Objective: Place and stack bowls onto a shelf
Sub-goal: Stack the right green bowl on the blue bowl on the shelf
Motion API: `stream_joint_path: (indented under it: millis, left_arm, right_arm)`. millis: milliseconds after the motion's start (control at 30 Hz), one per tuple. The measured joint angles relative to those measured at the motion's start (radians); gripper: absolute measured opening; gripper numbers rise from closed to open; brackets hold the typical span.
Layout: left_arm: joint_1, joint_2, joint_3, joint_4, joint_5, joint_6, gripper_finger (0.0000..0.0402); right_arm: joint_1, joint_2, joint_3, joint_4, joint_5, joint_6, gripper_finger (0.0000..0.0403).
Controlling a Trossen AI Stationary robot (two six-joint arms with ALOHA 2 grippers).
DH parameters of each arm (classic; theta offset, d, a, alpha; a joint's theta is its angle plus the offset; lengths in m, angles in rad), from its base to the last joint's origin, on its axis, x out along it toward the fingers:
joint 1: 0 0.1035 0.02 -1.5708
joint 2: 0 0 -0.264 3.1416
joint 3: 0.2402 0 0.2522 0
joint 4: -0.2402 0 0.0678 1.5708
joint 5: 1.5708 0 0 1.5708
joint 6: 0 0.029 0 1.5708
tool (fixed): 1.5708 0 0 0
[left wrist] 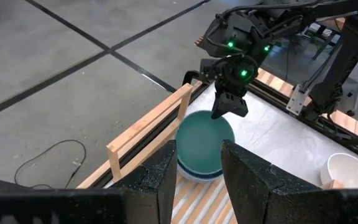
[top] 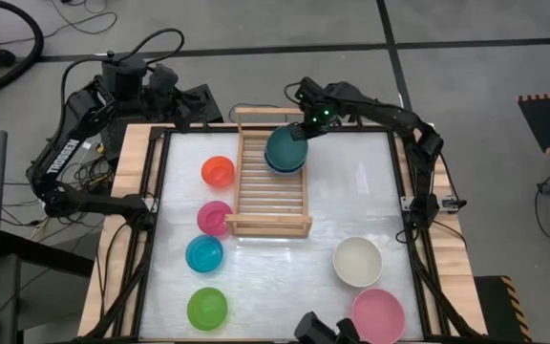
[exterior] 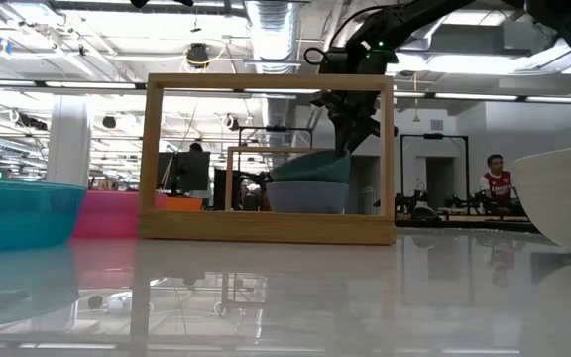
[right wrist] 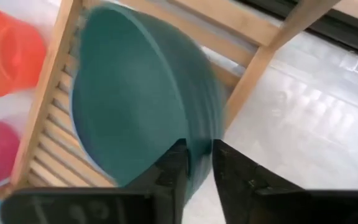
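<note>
Two bowls sit stacked at the shelf's (top: 273, 186) far end: the right gripper (top: 301, 132) pinches the teal bowl's (top: 285, 148) rim, seating it in the grey-blue bowl (exterior: 305, 196). Next, release and fetch the cream bowl (top: 357, 261). Left gripper (left wrist: 197, 163) waits spread, far left.

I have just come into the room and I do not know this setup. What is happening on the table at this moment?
The right gripper grips the rim of the dark teal bowl, which sits in the grey-blue bowl at the far end of the wooden shelf. The left gripper waits open at the table's far edge. The six other bowls lie on the white tabletop: orange-red, magenta, cyan and lime green left of the shelf, cream-white and light pink to its right.
</note>
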Motion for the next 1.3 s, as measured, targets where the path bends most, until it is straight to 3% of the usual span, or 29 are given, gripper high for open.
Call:
stream_joint_path:
  millis: [233, 400, 533, 800, 1033, 1300]
  left_arm:
    - [0.000, 0.000, 0.000, 0.000, 0.000, 0.000, 0.0110]
    - [0.000, 0.000, 0.000, 0.000, 0.000, 0.000, 0.0110]
    - [0.000, 0.000, 0.000, 0.000, 0.000, 0.000, 0.0110]
    - [0.000, 0.000, 0.000, 0.000, 0.000, 0.000, 0.0110]
    - [0.000, 0.000, 0.000, 0.000, 0.000, 0.000, 0.0110]
    - [0.000, 0.000, 0.000, 0.000, 0.000, 0.000, 0.0110]
  right_arm:
    - [0.000, 0.000, 0.000, 0.029, -0.006, 0.000, 0.0167]
    - [-0.001, -0.016, 0.014, 0.042, -0.016, 0.004, 0.0175]
    - [0.013, -0.035, 0.045, 0.038, -0.013, -0.022, 0.0148]
    - [0.022, -0.035, 0.035, 0.035, -0.012, -0.052, 0.0018]
    - [0.015, -0.035, -0.018, 0.017, -0.010, -0.034, 0.0053]
    - [0.016, -0.034, -0.068, 0.026, -0.009, -0.048, 0.0022]
